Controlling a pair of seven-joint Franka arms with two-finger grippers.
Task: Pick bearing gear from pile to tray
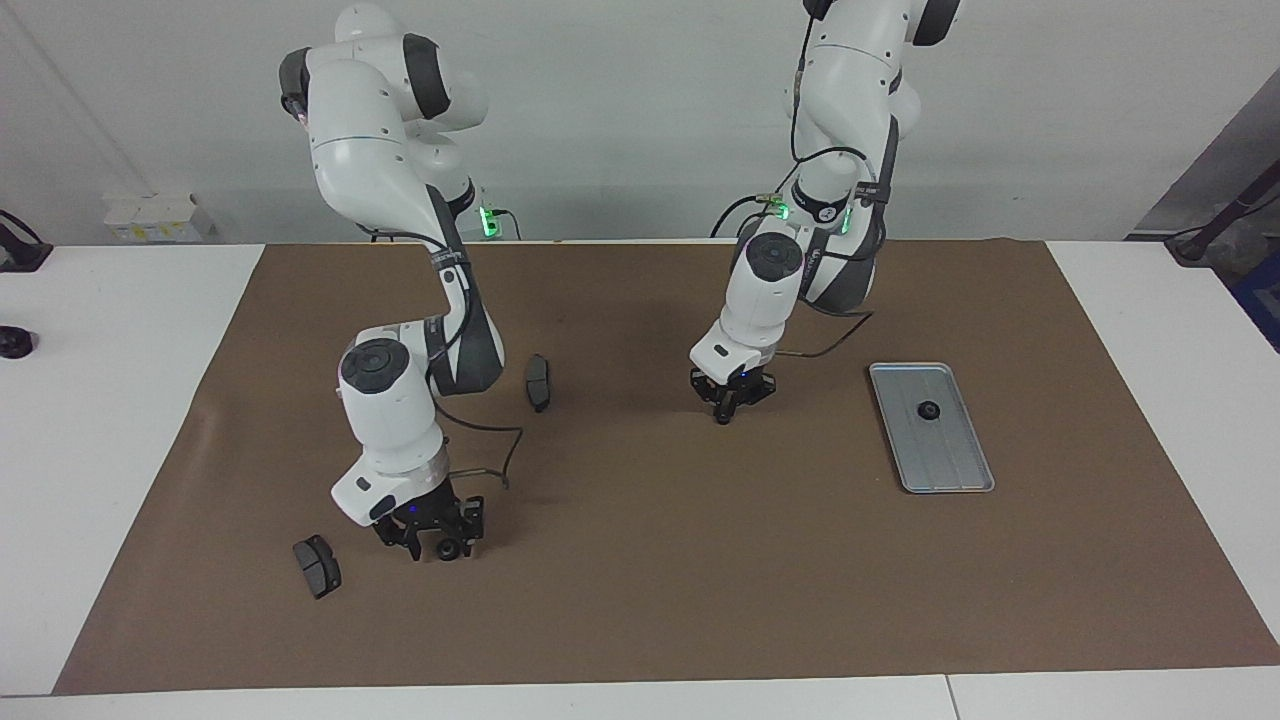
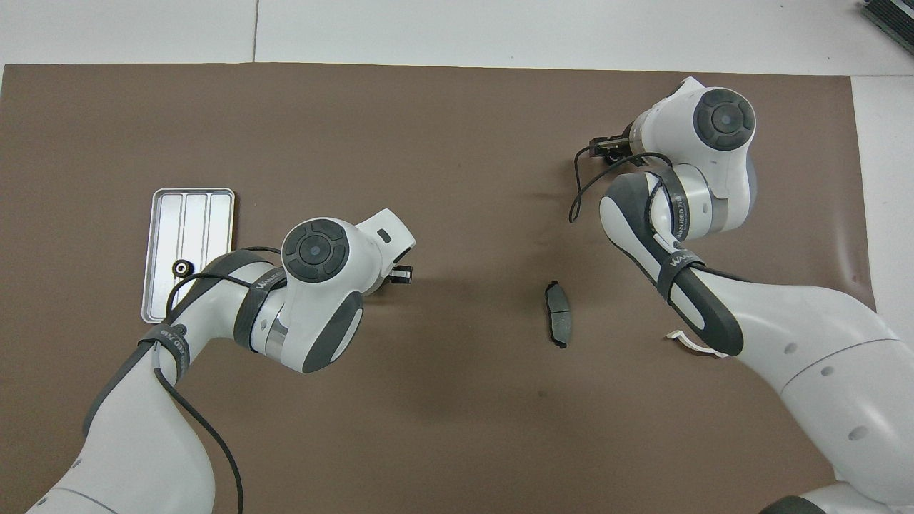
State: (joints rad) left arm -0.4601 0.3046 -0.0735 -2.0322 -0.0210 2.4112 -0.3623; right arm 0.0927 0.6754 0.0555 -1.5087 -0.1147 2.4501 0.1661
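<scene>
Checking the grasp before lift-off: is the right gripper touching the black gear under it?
Not yet touching. Facing view: the right gripper is down at the mat, its fingertips flanking the black gear but not yet closed on it.
</scene>
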